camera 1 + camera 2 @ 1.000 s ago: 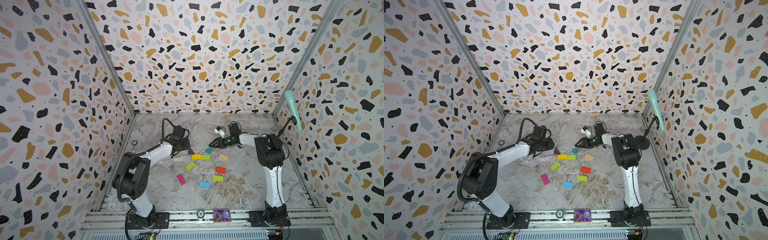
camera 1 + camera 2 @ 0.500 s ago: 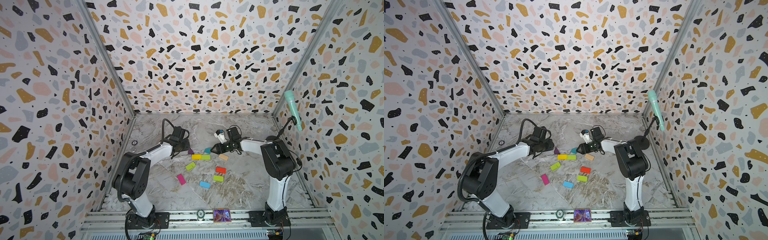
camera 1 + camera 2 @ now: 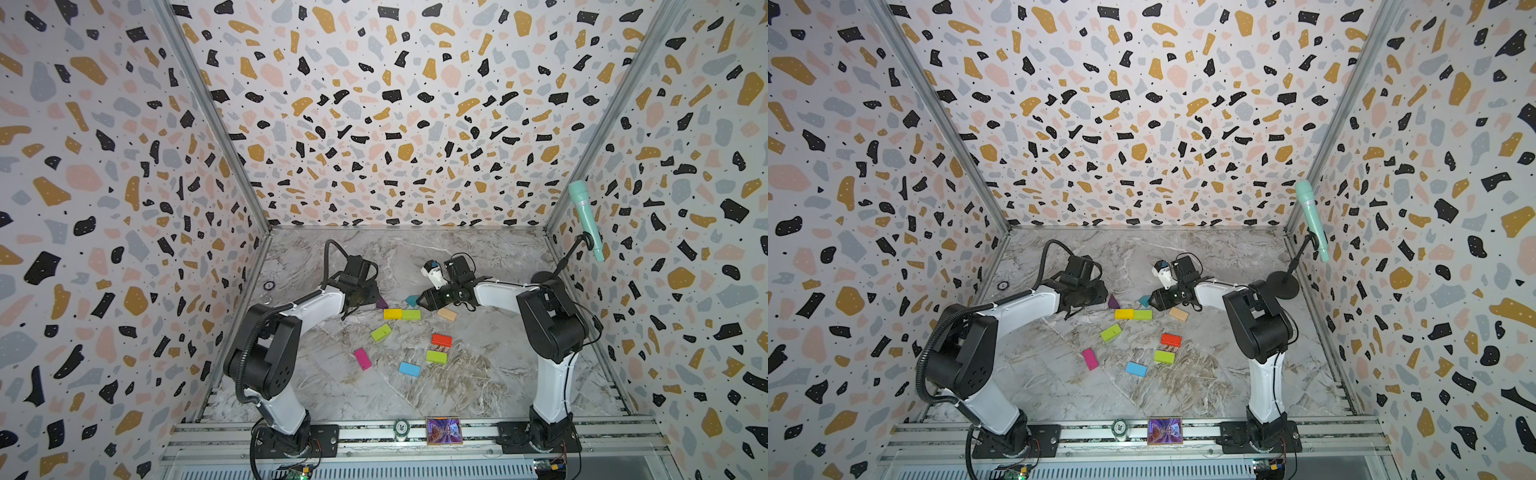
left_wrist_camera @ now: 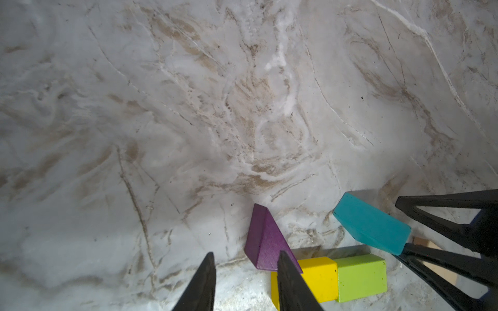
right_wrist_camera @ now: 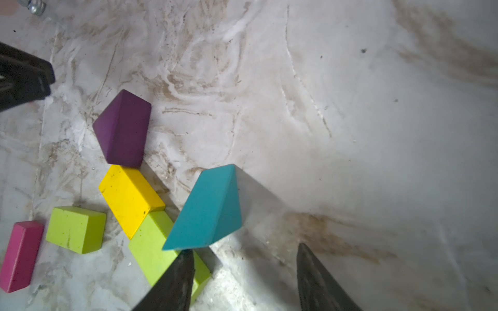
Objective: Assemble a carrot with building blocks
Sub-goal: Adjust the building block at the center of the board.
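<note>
Marble tabletop (image 5: 350, 107): right claw (image 5: 244, 248) parted, empty, fingertip (image 5: 183, 266) against teal wedge (image 5: 207, 212).

Clearance, marble table (image 3: 478, 386): open margins, crowded middle.
Back strip and near edge bare. Lane between left gripper (image 4: 245, 253) and right gripper (image 5: 244, 247) plugged by purple wedge (image 3: 381, 302) and teal wedge (image 3: 412, 300); yellow brick (image 3: 392, 313) touching lime brick (image 3: 411, 314) just in front, tan brick (image 3: 447, 314) beside. Magenta brick (image 3: 362, 358), blue brick (image 3: 409, 369), red brick (image 3: 441, 340) lie apart, passable between. Microphone stand (image 3: 542, 277) in far right corner.

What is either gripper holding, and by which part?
Nothing. Left gripper and right gripper stand open, gripping nothing; the teal wedge only lies at one right fingertip.
</note>
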